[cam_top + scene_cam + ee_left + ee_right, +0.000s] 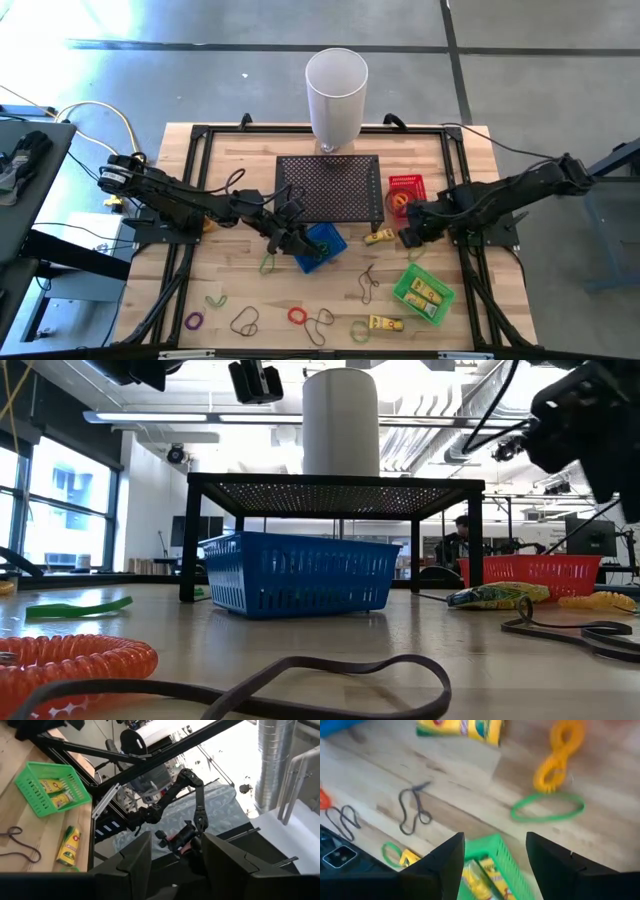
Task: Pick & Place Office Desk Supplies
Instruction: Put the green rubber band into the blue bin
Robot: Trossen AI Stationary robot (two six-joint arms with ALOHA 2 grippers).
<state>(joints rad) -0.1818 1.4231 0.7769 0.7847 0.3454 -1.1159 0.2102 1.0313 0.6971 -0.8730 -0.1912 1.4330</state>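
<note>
Closest to us on the wooden bench lie a dark rubber band loop and a coiled orange band. More loops sit scattered along the front edge, and yellow crayon packs fill the green plastic basket. The right end effector hovers beside it, fingers apart and empty. The left end effector hangs over the blue plastic basket, fingers apart.
</note>
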